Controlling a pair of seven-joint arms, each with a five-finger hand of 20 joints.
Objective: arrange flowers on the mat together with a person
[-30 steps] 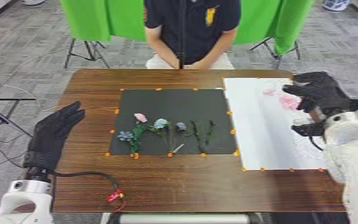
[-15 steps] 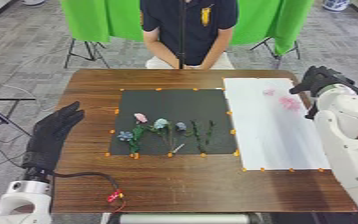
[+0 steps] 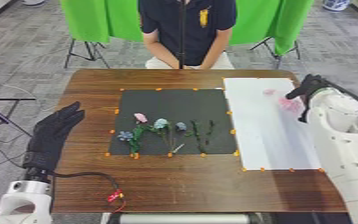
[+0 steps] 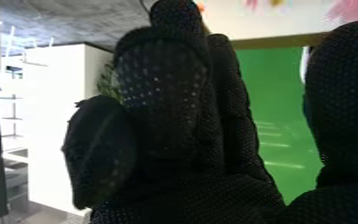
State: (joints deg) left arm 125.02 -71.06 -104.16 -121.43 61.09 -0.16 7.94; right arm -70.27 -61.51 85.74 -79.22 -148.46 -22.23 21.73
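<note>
Right robot hand [image 3: 311, 86] partly hidden behind its white arm [image 3: 340, 130], nearby pink flowers [image 3: 289, 104] blurred in the head view, cut off by the right wrist view's edge, white mat [image 3: 260, 130] partly hidden beneath that arm

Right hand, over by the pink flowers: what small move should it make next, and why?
I'd probably ease the right hand slightly inward, over the white mat: its fingers look partly curled and are close beside the larger pink flower, so an inward move might reach it.
</note>
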